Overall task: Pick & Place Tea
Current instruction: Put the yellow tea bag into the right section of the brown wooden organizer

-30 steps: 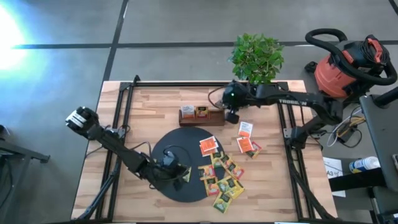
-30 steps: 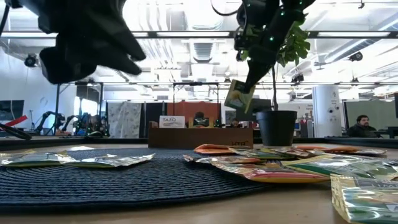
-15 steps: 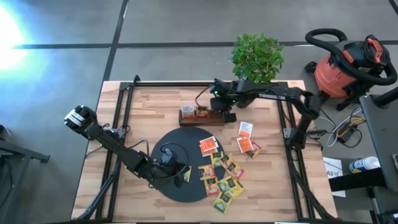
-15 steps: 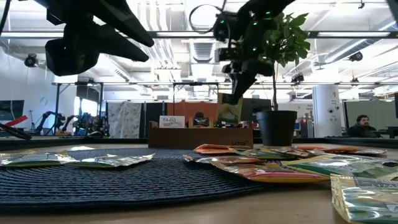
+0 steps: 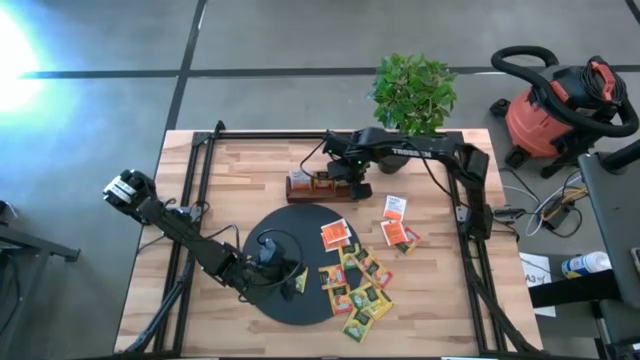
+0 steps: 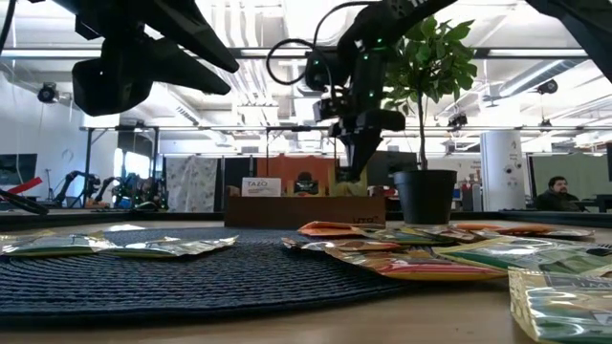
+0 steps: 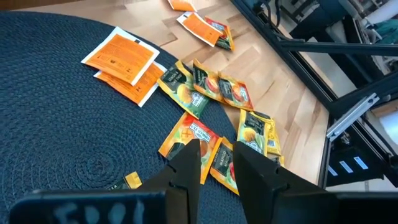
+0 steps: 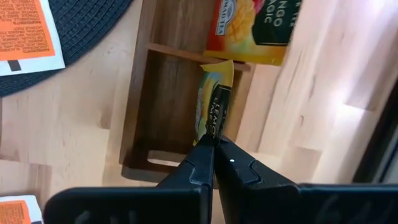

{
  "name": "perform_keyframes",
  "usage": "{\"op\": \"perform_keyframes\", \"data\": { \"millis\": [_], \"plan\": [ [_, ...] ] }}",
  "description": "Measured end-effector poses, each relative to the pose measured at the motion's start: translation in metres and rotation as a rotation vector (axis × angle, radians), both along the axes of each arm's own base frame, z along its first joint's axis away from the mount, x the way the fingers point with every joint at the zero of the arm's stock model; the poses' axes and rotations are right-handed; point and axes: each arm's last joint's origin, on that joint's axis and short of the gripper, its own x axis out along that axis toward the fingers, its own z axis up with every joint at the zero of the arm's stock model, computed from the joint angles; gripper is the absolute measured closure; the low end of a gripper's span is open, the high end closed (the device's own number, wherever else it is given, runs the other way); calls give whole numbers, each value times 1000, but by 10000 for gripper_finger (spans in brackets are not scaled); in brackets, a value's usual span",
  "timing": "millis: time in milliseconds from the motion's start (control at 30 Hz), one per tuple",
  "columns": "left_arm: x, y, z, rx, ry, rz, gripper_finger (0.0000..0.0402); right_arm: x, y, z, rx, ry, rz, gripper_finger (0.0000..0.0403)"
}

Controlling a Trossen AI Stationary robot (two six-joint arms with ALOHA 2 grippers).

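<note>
My right gripper [image 5: 351,178] stands above the small wooden box [image 5: 322,184] at the table's far middle, shut on a yellow-green tea sachet [image 8: 214,102]. The sachet shows edge-on over the box's compartment [image 8: 161,99]. Another sachet [image 8: 252,28] stands in the neighbouring compartment. Several loose sachets [image 5: 360,282] lie on the wood and on the right edge of the round black mat [image 5: 262,295]. My left gripper [image 7: 217,167] hovers open over the mat, its fingers pointing at the sachet heap with nothing between them. My right gripper pinches the sachet's upper edge [image 8: 213,129] between its two fingers, coming from above and pointing steeply down. The sachet hangs upright below the fingertips [image 6: 359,143]. Its lower end [image 8: 216,70] reaches down into the box's compartment; whether it touches the bottom, I cannot tell.
A potted plant [image 5: 413,92] stands at the far edge, to the right of the box. Black frame rails [image 5: 470,250] run along the table's left and right sides. Two orange sachets [image 5: 400,228] lie apart on the wood at the right.
My right gripper has travelled toward the table's left and down, from beside the box's right end to above the box, tipping steeper and rolling. The sachet it holds has come down from mid-air to the box. My left gripper stays over the mat.
</note>
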Motion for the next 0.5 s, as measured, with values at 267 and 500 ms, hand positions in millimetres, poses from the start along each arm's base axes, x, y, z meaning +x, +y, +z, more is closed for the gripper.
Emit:
{"op": "perform_keyframes", "data": {
  "millis": [267, 500],
  "plan": [
    [0, 0, 0, 6, 2, -1, 312, -3, -8, -8, 17, 12, -71, 394],
    [-1, 1, -3, 6, 7, 2, 312, -5, -20, -8, 14, -20, -143, 394]
  ]
}}
